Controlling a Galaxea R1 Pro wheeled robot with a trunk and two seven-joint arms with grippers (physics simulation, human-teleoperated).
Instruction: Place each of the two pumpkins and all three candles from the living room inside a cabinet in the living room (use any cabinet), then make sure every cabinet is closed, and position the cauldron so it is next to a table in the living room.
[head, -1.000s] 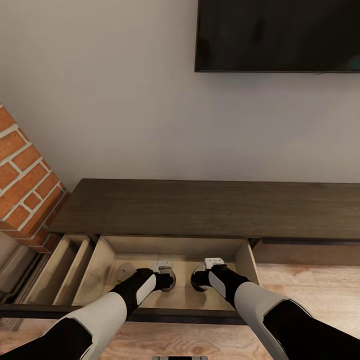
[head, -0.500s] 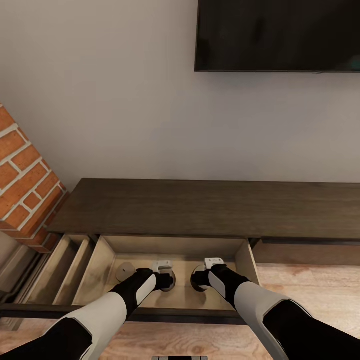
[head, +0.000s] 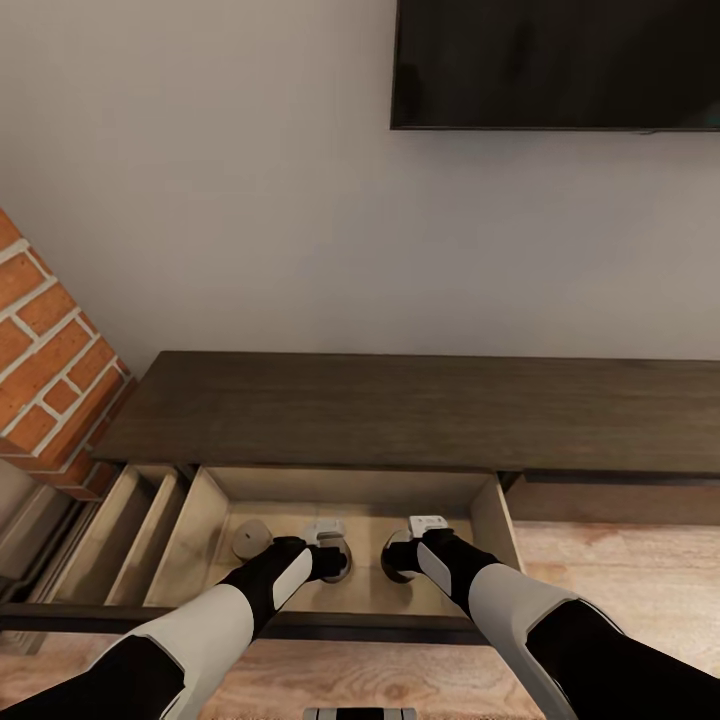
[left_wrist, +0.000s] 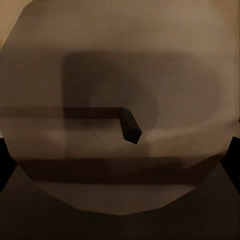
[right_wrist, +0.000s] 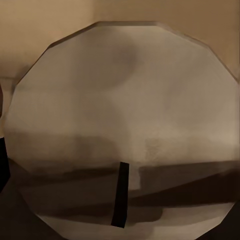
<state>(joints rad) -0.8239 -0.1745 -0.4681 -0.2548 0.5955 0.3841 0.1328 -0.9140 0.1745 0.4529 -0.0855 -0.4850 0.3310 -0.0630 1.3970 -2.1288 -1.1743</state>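
Observation:
The cabinet (head: 400, 410) is a long, low, dark brown unit against the wall, and its wide drawer (head: 195, 530) stands pulled out. Both arms reach down into that drawer. My left gripper (head: 334, 562) is shut on a dark grey-brown candle (left_wrist: 120, 125), whose flat top and bent wick sit close up in the left wrist view. My right gripper (head: 398, 556) is shut on a whitish candle (right_wrist: 125, 115) with a straight dark wick. Another pale candle (head: 252, 537) stands free on the drawer floor, left of my left gripper.
A narrower open compartment (head: 120, 535) lies left of the drawer, beside a red brick pillar (head: 45, 370). A dark television (head: 555, 60) hangs on the white wall above the cabinet. Wood floor (head: 620, 560) runs along the cabinet's right front.
The whole head picture has shifted slightly, so the camera moved. Both arms and the candles keep their places in the drawer.

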